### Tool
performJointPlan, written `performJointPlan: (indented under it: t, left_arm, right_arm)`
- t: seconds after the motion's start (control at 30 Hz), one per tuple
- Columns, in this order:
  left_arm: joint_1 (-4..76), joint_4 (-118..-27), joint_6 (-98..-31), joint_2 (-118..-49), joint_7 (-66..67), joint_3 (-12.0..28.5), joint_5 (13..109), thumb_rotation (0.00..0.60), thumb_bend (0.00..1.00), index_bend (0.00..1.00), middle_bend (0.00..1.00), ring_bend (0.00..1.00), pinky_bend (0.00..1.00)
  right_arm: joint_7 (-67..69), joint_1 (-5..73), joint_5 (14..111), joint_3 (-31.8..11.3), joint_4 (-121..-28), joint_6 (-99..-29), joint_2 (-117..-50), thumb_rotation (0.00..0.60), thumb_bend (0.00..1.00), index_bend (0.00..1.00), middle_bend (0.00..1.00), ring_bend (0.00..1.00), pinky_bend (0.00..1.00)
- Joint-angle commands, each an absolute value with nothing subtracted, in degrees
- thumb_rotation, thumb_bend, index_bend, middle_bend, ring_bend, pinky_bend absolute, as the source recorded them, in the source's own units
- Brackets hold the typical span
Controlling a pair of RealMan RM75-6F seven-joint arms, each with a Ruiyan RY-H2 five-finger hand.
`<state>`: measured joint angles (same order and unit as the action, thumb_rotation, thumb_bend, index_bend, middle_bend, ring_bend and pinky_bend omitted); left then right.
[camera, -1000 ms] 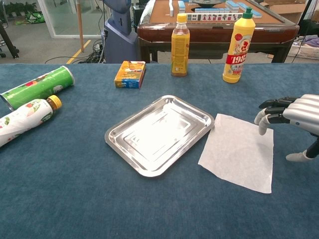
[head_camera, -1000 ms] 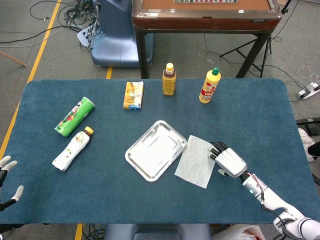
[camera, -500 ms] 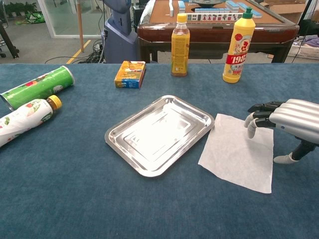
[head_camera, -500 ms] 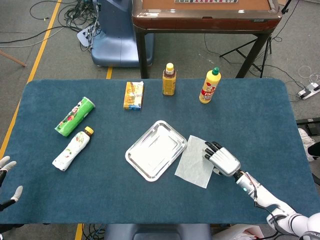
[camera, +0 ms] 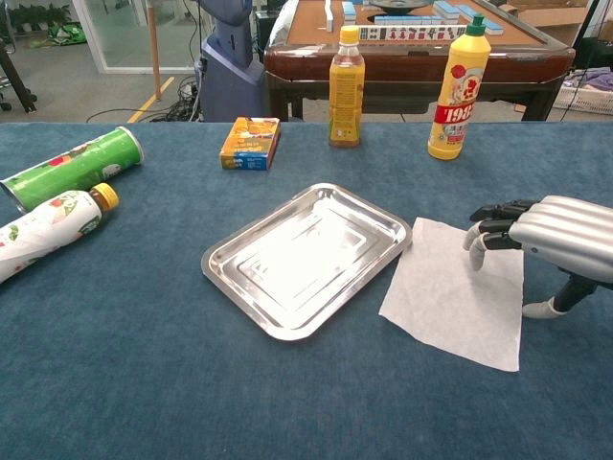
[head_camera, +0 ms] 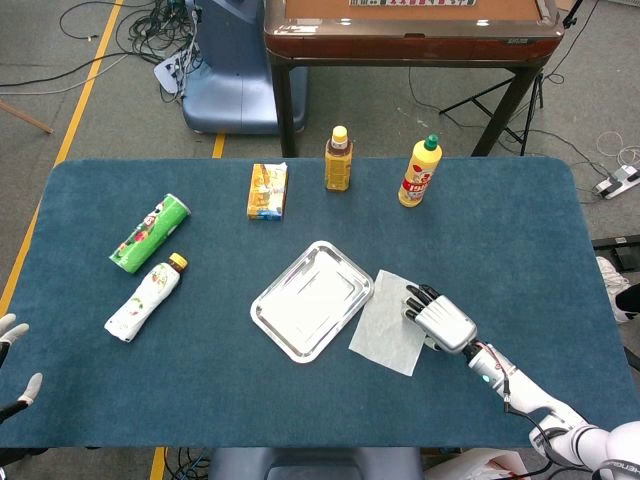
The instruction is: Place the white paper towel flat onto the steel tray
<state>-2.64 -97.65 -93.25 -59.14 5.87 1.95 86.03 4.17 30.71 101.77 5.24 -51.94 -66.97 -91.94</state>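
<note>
The left hand sits at the table's near left edge, fingers spread, holding nothing. The right hand hangs palm-down over the right edge of the white paper towel, fingers apart and curved downward, fingertips at or just above the sheet, nothing gripped. The towel lies flat on the blue table, its left corner just beside the steel tray.

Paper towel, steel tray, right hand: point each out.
white paper towel (camera: 445, 302), chest view, bare middle of the sheet.
steel tray (camera: 308, 259), chest view, bare floor of the tray.
right hand (head_camera: 440, 320), head view, back of the hand.
</note>
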Motion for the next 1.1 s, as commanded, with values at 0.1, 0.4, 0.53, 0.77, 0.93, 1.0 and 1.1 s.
performJointPlan:
  t: [0.1, 0.4, 0.53, 0.77, 0.93, 1.0, 1.1]
  left_arm:
    - [-2.8, -97.5, -93.3, -59.1, 5.7, 1.9, 86.0, 0.6, 0.27, 0.22, 0.14, 0.15, 0.0]
    - [-2.8, -97.2, -93.4, -59.1, 5.4, 2.0, 86.2, 0.6, 0.27, 0.22, 0.14, 0.15, 0.0]
    - [-2.8, -97.3, -93.3, -59.1, 5.4, 2.0, 86.2, 0.6, 0.27, 0.22, 0.14, 0.15, 0.0]
    - [-2.8, -97.2, -93.4, -59.0, 5.3, 2.1, 86.2, 0.6, 0.27, 0.22, 0.14, 0.15, 0.0]
    - [-3.0, -97.2, -93.4, -58.9, 5.1, 2.0, 86.0, 0.6, 0.27, 0.22, 0.14, 0.15, 0.0]
    - [-3.1, -97.1, -93.4, -59.0, 5.0, 2.0, 86.1, 0.6, 0.27, 0.22, 0.14, 0.15, 0.0]
    - [-3.1, -97.0, -93.5, -58.9, 4.9, 2.0, 86.1, 0.6, 0.27, 0.22, 0.14, 0.15, 0.0]
  right_arm:
    - [4.3, 31.0, 101.6, 5.4, -51.3, -67.1, -92.5, 0.6, 0.19, 0.38, 0.25, 0.1, 0.21]
    - [5.8, 31.4, 101.5, 5.6, -49.5, -68.3, -93.7, 0.6, 0.3, 0.38, 0.25, 0.1, 0.21]
    - [7.1, 31.7, 101.3, 5.2, -48.5, -69.1, -94.7, 0.6, 0.36, 0.38, 0.26, 0.1, 0.21]
    - [9.2, 33.0, 101.2, 4.3, -46.7, -70.4, -96.5, 0.6, 0.45, 0.45, 0.31, 0.14, 0.21]
    - [10.3, 33.7, 101.0, 4.0, -45.6, -70.8, -97.5, 0.6, 0.51, 0.54, 0.36, 0.17, 0.21]
    - [10.6, 34.0, 101.1, 3.9, -45.2, -71.2, -97.8, 0.6, 0.52, 0.57, 0.38, 0.18, 0.21]
    - [11.3, 34.4, 100.7, 3.3, -45.3, -71.9, -97.8, 0.6, 0.52, 0.59, 0.39, 0.19, 0.21]
